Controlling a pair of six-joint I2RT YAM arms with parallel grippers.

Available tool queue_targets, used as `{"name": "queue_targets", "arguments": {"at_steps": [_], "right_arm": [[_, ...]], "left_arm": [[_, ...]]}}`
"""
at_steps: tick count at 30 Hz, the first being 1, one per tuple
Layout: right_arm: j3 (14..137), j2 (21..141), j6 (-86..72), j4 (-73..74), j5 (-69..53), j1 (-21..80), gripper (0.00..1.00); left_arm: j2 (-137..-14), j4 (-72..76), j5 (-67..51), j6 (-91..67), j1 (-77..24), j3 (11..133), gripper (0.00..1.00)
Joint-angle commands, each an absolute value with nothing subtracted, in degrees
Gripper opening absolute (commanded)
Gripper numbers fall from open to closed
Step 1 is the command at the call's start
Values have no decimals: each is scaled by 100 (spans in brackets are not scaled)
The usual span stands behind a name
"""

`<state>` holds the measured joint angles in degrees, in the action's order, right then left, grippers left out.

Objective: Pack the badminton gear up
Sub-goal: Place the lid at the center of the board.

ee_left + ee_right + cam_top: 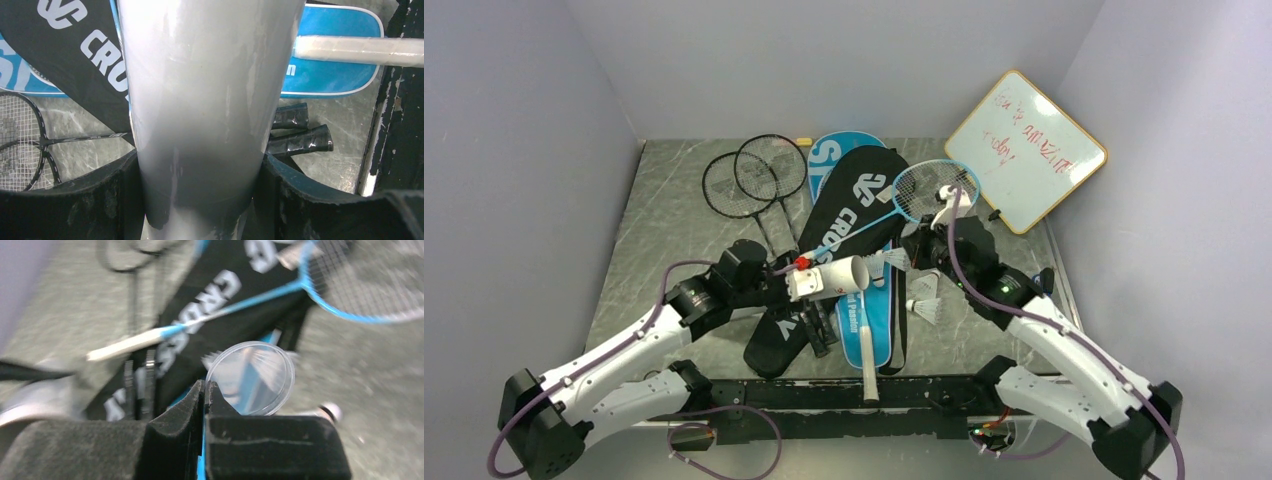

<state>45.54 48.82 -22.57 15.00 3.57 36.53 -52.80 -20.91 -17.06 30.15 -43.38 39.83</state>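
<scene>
My left gripper (809,287) is shut on the white cardboard tube (834,277), held nearly level above the covers. In the left wrist view the tube (200,100) fills the space between the two fingers. My right gripper (206,390) is shut on the rim of a clear round lid (252,375), and stands right of the tube's open mouth (921,246). White shuttlecocks (927,310) lie on the table below it. The light-blue racket (934,190) rests across the black CROSSWAY cover (859,205), which lies on the blue cover (836,155). Two black rackets (754,180) lie at the back left.
A wood-framed whiteboard (1024,150) with red writing leans at the back right. A white racket handle (867,355) points toward the near edge, over the blue cover. Black racket grips (300,142) lie under the tube. Grey walls close in three sides.
</scene>
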Motion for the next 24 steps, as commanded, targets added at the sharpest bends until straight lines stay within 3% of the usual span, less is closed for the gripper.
{"name": "queue_targets", "arguments": {"at_steps": [1, 17, 18, 20, 21, 24], "right_arm": [[4579, 5311, -3026, 2120, 2591, 3583, 0], [3676, 6738, -4404, 1500, 2614, 1387, 0], [3710, 6812, -4418, 1504, 2633, 1350, 4], [3847, 6852, -4259, 1526, 2583, 1342, 43], [3876, 6829, -4115, 1462, 2483, 1345, 53], [3984, 6728, -3671, 1255, 1936, 1398, 62]], "left_arm": [[-5053, -1915, -1818, 2930, -4333, 4026, 15], [-4749, -1733, -1881, 2887, -4284, 3995, 14], [-4728, -1724, -1887, 2879, -4282, 3991, 14], [-4701, -1714, -1879, 2874, -4273, 3982, 14], [-4691, -1706, -1875, 2865, -4274, 3982, 14], [-4677, -1692, -1893, 2850, -4266, 3986, 14]]}}
